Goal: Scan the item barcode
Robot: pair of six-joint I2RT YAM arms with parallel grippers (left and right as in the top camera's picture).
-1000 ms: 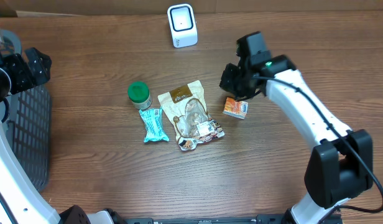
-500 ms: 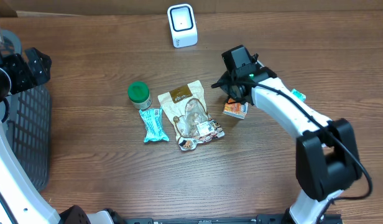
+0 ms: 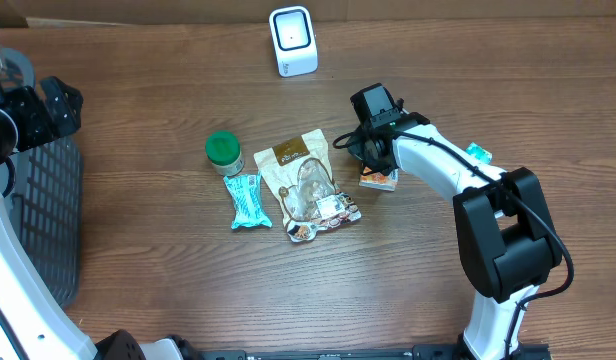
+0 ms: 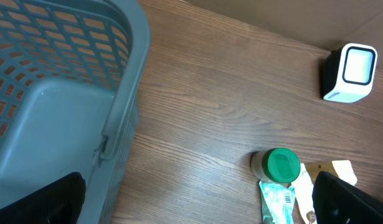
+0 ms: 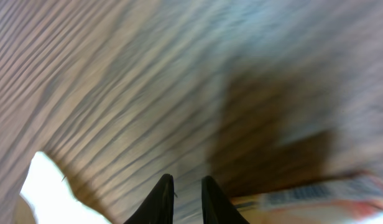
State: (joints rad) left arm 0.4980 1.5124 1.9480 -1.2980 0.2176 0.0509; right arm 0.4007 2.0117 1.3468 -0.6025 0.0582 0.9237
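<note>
Overhead and wrist views of a brown wood-grain worktop (image 3: 508, 80). The right tool (image 5: 186, 186) hangs low over bare wood between the pouch and the carton; its two dark, tapered fingers are drawn almost together with only a narrow slit between them, and they pinch nothing. The right wrist view is blurred by motion. The left tool (image 4: 198, 202) is spread wide, with its black fingers at the two lower corners of the left wrist view, beside a grey plastic lattice basket (image 3: 38, 220) at the left edge. The small orange rectangular carton (image 3: 378, 178) lies flat on the worktop, just beside the right arm's wrist and apart from the fingers. A white, rounded block-shaped scanner (image 3: 293, 40) with a dark-framed window stands at the far edge, well apart from the carton. Centre group: a beige, glossy flat pouch (image 3: 293, 170), a crinkled teal bar wrapper (image 3: 244, 200) and a squat jar with a round green lid (image 3: 223, 150)
</note>
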